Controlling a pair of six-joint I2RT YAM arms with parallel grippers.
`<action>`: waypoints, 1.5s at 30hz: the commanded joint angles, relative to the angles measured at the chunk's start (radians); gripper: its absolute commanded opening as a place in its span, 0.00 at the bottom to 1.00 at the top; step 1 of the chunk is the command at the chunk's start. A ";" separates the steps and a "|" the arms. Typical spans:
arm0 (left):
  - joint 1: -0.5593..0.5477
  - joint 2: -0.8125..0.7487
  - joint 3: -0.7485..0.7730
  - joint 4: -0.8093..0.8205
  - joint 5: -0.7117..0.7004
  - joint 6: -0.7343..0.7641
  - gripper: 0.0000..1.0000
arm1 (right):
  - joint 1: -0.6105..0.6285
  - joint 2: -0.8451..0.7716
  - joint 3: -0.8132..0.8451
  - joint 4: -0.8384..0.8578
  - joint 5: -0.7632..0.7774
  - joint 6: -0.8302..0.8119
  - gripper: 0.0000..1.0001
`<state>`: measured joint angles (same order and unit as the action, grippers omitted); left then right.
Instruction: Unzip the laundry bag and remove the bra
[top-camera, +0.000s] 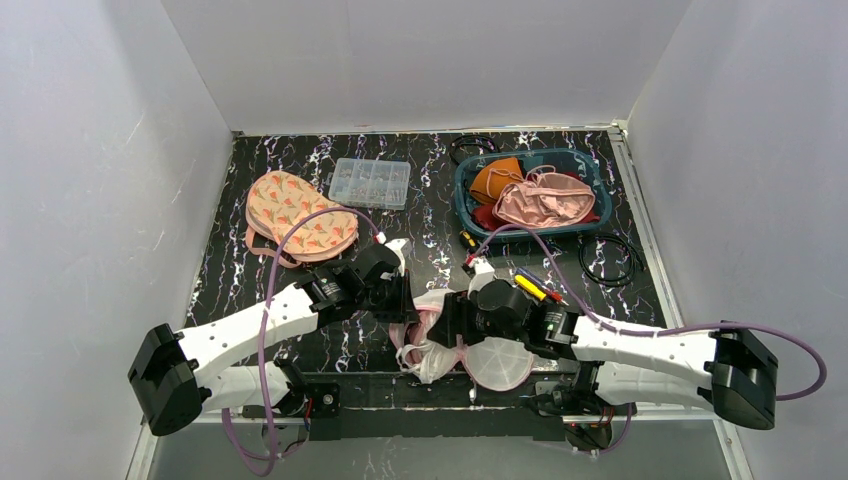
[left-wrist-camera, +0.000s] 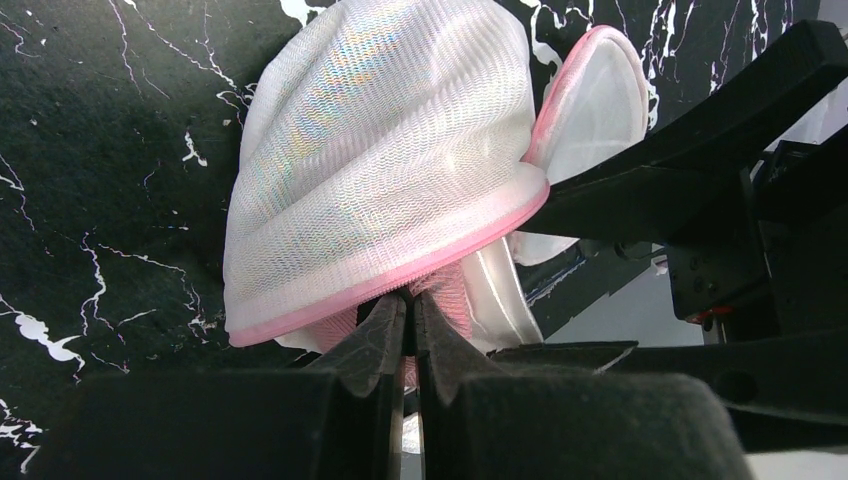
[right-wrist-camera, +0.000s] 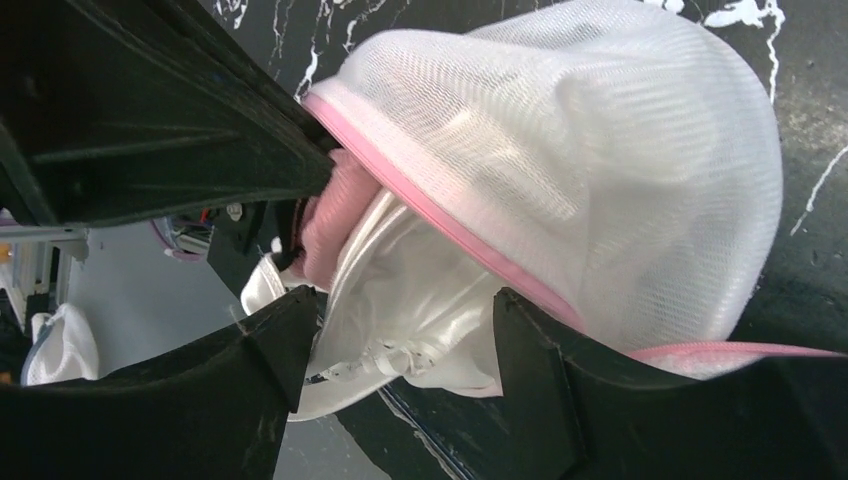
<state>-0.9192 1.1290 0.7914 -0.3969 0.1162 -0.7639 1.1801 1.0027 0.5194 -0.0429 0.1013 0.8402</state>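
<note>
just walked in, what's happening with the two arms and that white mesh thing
Two arms are working on a white mesh laundry bag at the near edge of the table. The left gripper is pinched shut on pink fabric at the bag's mouth; the right gripper stands open astride the gaping opening. The bra looks partly out already.

the bag (top-camera: 435, 358) is a white mesh dome with a pink zip edge. it lies on its side well in front of the basket (top-camera: 458, 192), by the near table edge. it is unzipped and gaping. the bra (right-wrist-camera: 330, 215), pink, sits bunched in the mouth, partly inside.
</note>
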 joint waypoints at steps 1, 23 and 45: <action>0.000 -0.024 -0.019 -0.001 0.006 -0.005 0.00 | -0.003 0.034 0.087 0.072 -0.005 0.020 0.74; 0.000 -0.031 -0.034 -0.008 -0.015 -0.006 0.00 | -0.003 0.097 0.117 -0.049 -0.021 0.004 0.01; 0.008 -0.015 0.000 -0.065 -0.138 -0.038 0.00 | -0.009 0.090 0.403 -0.280 -0.366 -0.417 0.01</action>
<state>-0.9184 1.1282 0.7731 -0.4210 0.0334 -0.7937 1.1782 1.1007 0.8455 -0.3031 -0.1642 0.5156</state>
